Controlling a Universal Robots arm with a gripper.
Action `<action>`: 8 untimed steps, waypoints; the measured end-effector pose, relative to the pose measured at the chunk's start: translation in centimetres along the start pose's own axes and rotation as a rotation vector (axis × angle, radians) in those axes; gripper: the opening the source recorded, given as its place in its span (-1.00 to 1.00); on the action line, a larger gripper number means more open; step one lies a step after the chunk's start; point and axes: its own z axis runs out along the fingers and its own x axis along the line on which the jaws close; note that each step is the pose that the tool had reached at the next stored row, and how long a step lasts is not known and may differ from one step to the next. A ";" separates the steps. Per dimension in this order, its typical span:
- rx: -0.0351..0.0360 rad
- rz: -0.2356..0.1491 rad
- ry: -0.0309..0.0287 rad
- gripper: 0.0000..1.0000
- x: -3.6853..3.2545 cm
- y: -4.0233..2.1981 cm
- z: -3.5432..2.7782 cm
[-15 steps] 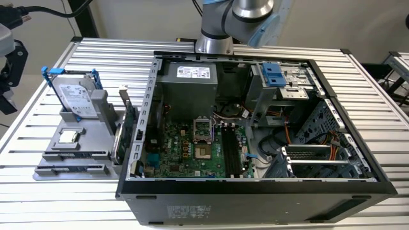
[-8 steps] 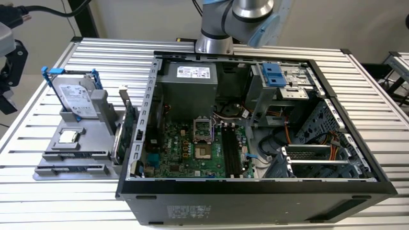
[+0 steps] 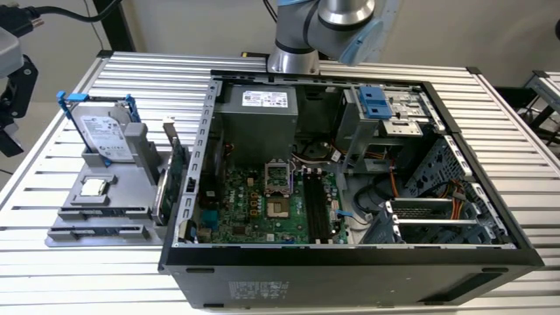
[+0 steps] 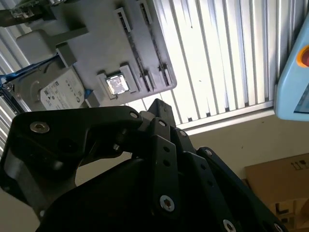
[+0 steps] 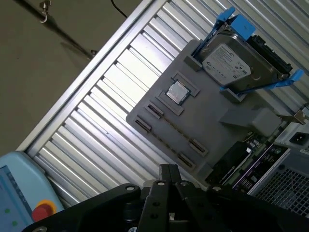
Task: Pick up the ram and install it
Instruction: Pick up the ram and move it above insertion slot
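First wrist view: the gripper (image 5: 169, 168), pincer closed on nothing, hangs well clear of the grey tray (image 5: 210, 123); pick-up looks unstarted, and grasping will need it opened.

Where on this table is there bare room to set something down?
Bare table slats lie below the grey fixture at the exterior view's lower left and above the hard drive. A narrow strip borders the computer case on the exterior view's right. The fixture and the case's inside are crowded.
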 end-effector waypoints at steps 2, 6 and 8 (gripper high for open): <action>0.0000 0.000 0.0000 -1.00 0.00 0.00 0.00; -0.0002 -0.009 0.0003 -1.00 0.00 0.01 0.00; -0.0006 -0.024 0.0010 -1.00 0.00 0.01 0.00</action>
